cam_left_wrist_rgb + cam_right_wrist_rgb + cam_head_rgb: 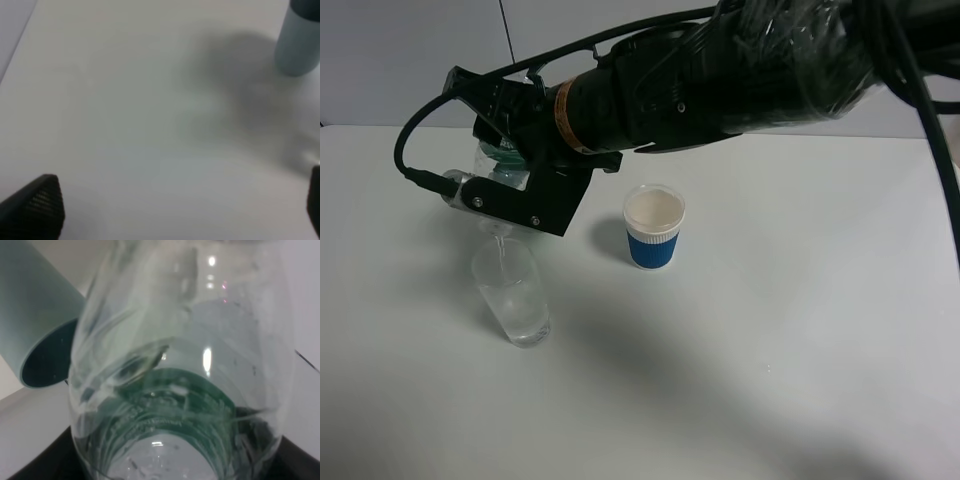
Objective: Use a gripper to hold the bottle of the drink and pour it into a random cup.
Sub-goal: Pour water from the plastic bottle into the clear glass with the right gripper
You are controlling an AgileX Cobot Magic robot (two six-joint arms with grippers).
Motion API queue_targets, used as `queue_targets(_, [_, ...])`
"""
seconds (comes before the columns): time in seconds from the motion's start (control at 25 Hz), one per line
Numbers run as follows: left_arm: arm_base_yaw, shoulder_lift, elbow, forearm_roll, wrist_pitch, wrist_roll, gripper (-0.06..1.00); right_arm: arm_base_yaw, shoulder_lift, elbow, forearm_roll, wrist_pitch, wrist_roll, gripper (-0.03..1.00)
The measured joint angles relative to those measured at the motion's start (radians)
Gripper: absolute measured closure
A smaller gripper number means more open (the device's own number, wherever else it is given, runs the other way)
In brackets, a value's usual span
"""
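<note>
Pouring: I see a thin clear stream (500,238) running from the bottle's mouth down into the glass, the thing nearest my high camera.
Glass (512,292): tall and clear, upright on the white table (770,330), at about 8 o'clock from the table's middle. Some clear liquid sits in its lower part.
Paper cup (654,227): white with a blue band, upright, at about 2 o'clock from the glass and well apart from it.
Bottle (492,155): clear plastic with a green label, tipped over just above the glass at its 12 o'clock. The neck slopes down toward 7 o'clock and the mouth is over the glass's rim. From the right wrist camera it fills nearly the whole picture.
Right gripper (505,178): the arm reaches in from the 2 o'clock side, right across the middle to the left half of the table. Its black fingers are clamped on the bottle's body and carry it clear of the table.
Teal cup (40,335): I see it from the right wrist camera, just beside the bottle. I cannot tell whether they touch. From the high camera the arm covers it.
Left gripper (177,210): I have it only in its own wrist camera. The fingertips (42,205) stand wide apart with only bare table between them, and the teal cup is farther out across the table.
</note>
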Motion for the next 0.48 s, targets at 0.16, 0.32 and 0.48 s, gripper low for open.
queue_targets(0.16, [0.000, 0.000, 0.000, 0.000, 0.000, 0.000, -0.04, 0.000, 0.000, 0.000, 0.000, 0.000, 0.000, 0.42])
queue_targets(0.32, [0.000, 0.000, 0.000, 0.000, 0.000, 0.000, -0.04, 0.000, 0.000, 0.000, 0.000, 0.000, 0.000, 0.42])
queue_targets(0.48, [0.000, 0.000, 0.000, 0.000, 0.000, 0.000, -0.04, 0.000, 0.000, 0.000, 0.000, 0.000, 0.000, 0.42])
